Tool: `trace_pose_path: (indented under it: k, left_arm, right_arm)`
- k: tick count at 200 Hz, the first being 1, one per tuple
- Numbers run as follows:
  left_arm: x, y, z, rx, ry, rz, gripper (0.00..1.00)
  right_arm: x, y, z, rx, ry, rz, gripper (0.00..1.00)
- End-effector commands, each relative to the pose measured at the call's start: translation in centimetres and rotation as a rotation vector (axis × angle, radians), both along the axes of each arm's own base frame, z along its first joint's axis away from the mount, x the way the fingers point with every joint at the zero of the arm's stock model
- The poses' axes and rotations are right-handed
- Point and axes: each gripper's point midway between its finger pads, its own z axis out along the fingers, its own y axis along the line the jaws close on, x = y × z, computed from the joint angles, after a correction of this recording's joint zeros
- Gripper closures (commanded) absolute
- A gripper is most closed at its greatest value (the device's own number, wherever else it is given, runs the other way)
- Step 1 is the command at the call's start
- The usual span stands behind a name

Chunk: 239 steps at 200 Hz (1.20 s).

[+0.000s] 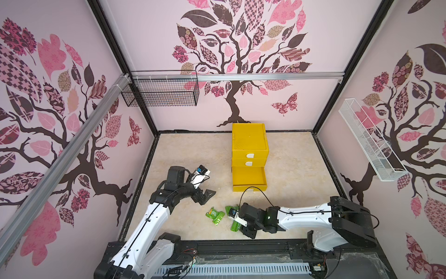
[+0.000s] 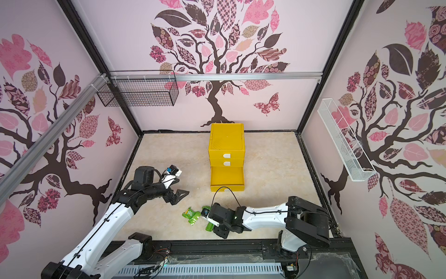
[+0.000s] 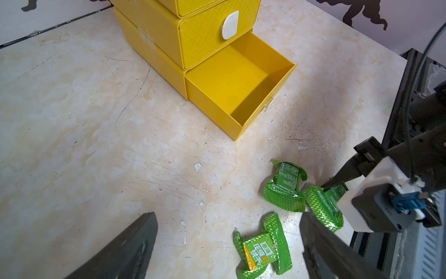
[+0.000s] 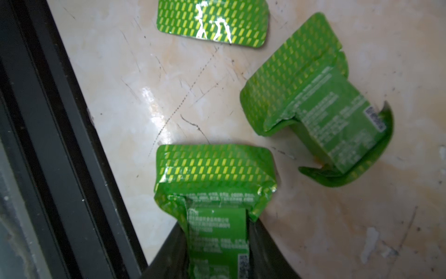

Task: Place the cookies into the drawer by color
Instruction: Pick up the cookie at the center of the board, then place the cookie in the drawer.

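Cookies in view are three green foil packets, clustered near the 6 o'clock edge of the desk [image 1: 289, 169]. One green cookie [image 4: 214, 174] sits between the right jaws, which are closed on its printed middle, a flared end sticking out ahead. It is still down on the desk. The second green cookie [image 4: 313, 116] lies just beside it at 12 o'clock, and the third green cookie [image 3: 261, 251] lies near, at 9 o'clock, label up. At the cluster's 11 o'clock the left jaws stand wide open, holding nothing. The yellow drawer chest [image 1: 249, 142] stands at the desk's 12 o'clock against the back wall, its bottom drawer [image 3: 210, 106] pulled out toward 6 o'clock.
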Motion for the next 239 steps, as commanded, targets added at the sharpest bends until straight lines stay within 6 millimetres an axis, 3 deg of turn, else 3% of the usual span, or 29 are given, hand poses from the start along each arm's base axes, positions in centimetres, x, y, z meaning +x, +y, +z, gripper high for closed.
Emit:
trace_pose_path:
  k: [1, 70, 120, 158, 239]
  left_arm:
    - [-0.1, -0.2, 0.9, -0.017, -0.013, -0.006, 0.03]
    - [0.0, -0.1, 0.4, -0.004, -0.019, -0.002, 0.03]
    - [-0.2, -0.7, 0.7, -0.033, -0.004, -0.015, 0.03]
    - [-0.6, -0.9, 1.0, -0.032, -0.005, -0.034, 0.03]
    - [-1.2, -1.5, 0.6, -0.017, -0.02, -0.067, 0.03]
  right_arm:
    - [-0.3, 0.2, 2.1, 0.047, -0.018, 0.027, 0.64]
    - [1.8, -1.1, 8.4, 0.206, -0.102, -0.023, 0.64]
    - [8.0, -3.3, 12.2, 0.267, -0.205, -0.292, 0.62]
    - [13.0, -5.3, 13.3, 0.211, -0.246, -0.524, 0.62]
    - [20.1, -7.8, 13.5, 0.162, -0.285, -0.819, 0.59]
